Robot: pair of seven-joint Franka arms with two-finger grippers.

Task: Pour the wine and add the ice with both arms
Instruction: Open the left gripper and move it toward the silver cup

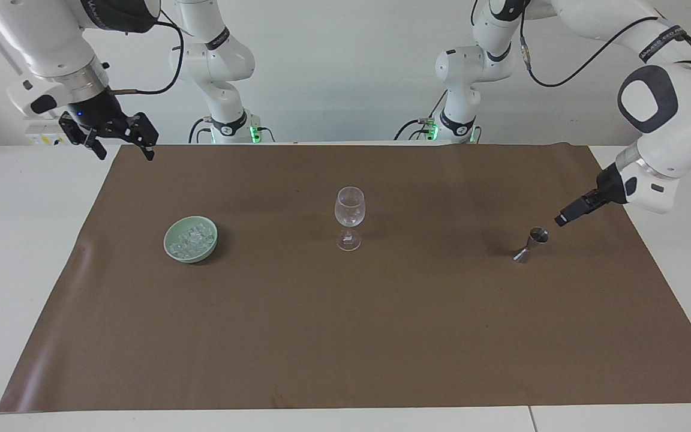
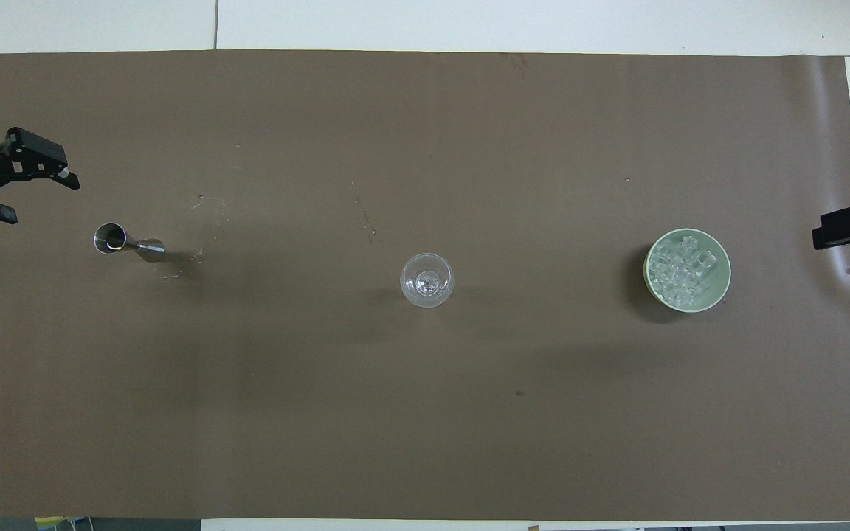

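Reaching the open left pincer (image 1: 563,219) level toward the metal jigger (image 1: 531,244) near its end of the surface, to square both fingers around the waist before closing, right pincer (image 1: 119,141) waiting open, ice (image 1: 190,239) in the green bowl (image 1: 170,252).

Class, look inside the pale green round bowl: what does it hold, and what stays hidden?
The pale green round bowl holds many small clear ice cubes, piled over most of its floor. The cubes cover the bowl's bottom, so anything under them cannot be seen.
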